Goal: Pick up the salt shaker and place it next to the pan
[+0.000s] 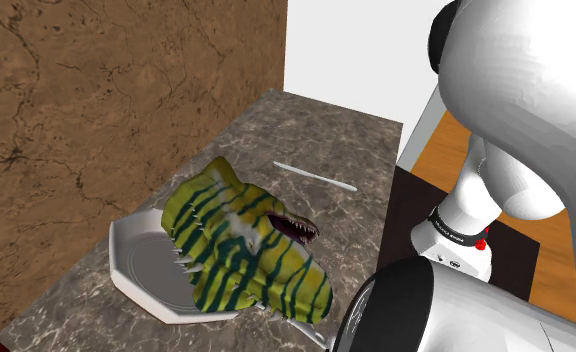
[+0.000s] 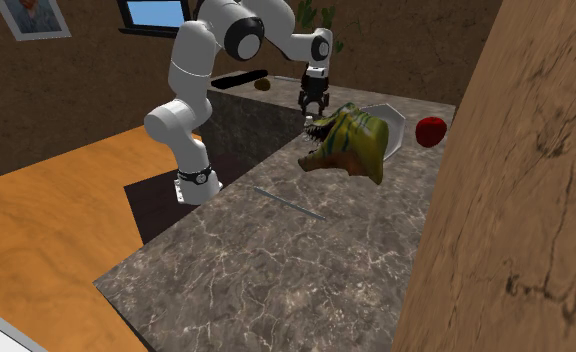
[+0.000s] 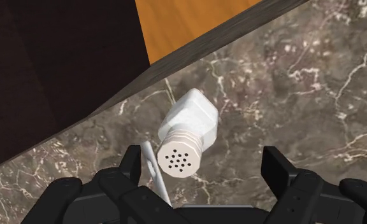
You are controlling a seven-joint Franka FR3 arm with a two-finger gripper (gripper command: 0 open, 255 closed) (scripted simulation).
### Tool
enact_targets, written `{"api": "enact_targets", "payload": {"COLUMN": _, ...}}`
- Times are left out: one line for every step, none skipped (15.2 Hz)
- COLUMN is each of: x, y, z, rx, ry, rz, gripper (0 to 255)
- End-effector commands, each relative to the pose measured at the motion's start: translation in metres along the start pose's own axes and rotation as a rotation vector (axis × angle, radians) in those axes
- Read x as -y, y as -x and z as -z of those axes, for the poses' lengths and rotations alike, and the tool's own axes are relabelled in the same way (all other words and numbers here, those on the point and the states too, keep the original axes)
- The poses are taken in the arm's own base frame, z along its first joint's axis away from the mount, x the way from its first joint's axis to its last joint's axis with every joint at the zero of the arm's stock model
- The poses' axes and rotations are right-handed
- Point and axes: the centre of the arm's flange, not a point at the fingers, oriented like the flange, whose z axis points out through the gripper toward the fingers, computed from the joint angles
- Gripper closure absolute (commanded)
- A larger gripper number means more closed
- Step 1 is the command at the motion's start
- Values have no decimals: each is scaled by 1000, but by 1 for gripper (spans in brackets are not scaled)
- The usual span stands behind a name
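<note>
On the worktop, shoulder view: one white eight-sided dish [image 1: 126, 262] near the wall-side edge, with one green striped dinosaur toy [image 1: 244, 245] lying across it. One thin white rod [image 1: 314, 176] lies further along, nearer the stand-side edge. Arm [image 1: 516, 110] is at the right.

Second exterior view: gripper [image 2: 314, 106] hangs nose-down just over the toy's toothed end, close to the stand-side edge. One red round thing [image 2: 431, 130] sits past the dish, toward the wall. One dark flat object [image 2: 241, 77] is on the surface behind the arm. It could be the pan, or the dish could; can't tell which.

Wrist view: one white salt shaker [image 3: 187, 130], holed cap toward the camera, near the worktop edge and sitting between the two fingers [image 3: 130, 168]. Fingers are spread wide and neither touches it, so it's not held.

Judgement: the step in hand is the approach for the pick, and placing hasn't started. Next move: drop straight down with the shaker centred, close on the body below the ribbed cap, then lift clear of the toy, which looks close by
</note>
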Motion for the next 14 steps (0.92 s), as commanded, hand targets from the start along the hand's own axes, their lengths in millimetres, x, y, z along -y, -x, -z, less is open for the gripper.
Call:
{"api": "enact_targets", "payload": {"x": 0, "y": 0, "z": 0, "rx": 0, "ry": 0, "rz": 0, "gripper": 0}}
{"api": "enact_targets", "payload": {"x": 0, "y": 0, "z": 0, "rx": 0, "ry": 0, "rz": 0, "gripper": 0}}
{"api": "enact_targets", "payload": {"x": 0, "y": 0, "z": 13, "rx": 0, "ry": 0, "rz": 0, "gripper": 0}}
{"api": "enact_targets", "payload": {"x": 0, "y": 0, "z": 26, "rx": 0, "ry": 0, "rz": 0, "gripper": 0}}
{"api": "enact_targets", "payload": {"x": 0, "y": 0, "z": 40, "rx": 0, "ry": 0, "rz": 0, "gripper": 0}}
{"api": "enact_targets", "payload": {"x": 0, "y": 0, "z": 50, "rx": 0, "ry": 0, "rz": 0, "gripper": 0}}
{"api": "enact_targets", "payload": {"x": 0, "y": 0, "z": 50, "rx": 0, "ry": 0, "rz": 0, "gripper": 0}}
{"api": "enact_targets", "payload": {"x": 0, "y": 0, "z": 50, "rx": 0, "ry": 0, "rz": 0, "gripper": 0}}
{"api": "enact_targets", "payload": {"x": 0, "y": 0, "z": 50, "rx": 0, "ry": 0, "rz": 0, "gripper": 0}}
{"api": "enact_targets", "payload": {"x": 0, "y": 0, "z": 50, "rx": 0, "ry": 0, "rz": 0, "gripper": 0}}
{"api": "enact_targets", "payload": {"x": 0, "y": 0, "z": 50, "rx": 0, "ry": 0, "rz": 0, "gripper": 0}}
{"api": "enact_targets", "payload": {"x": 0, "y": 0, "z": 50, "rx": 0, "ry": 0, "rz": 0, "gripper": 0}}
{"api": "enact_targets", "payload": {"x": 0, "y": 0, "z": 50, "rx": 0, "ry": 0, "rz": 0, "gripper": 0}}
{"api": "enact_targets", "payload": {"x": 0, "y": 0, "z": 50, "rx": 0, "ry": 0, "rz": 0, "gripper": 0}}
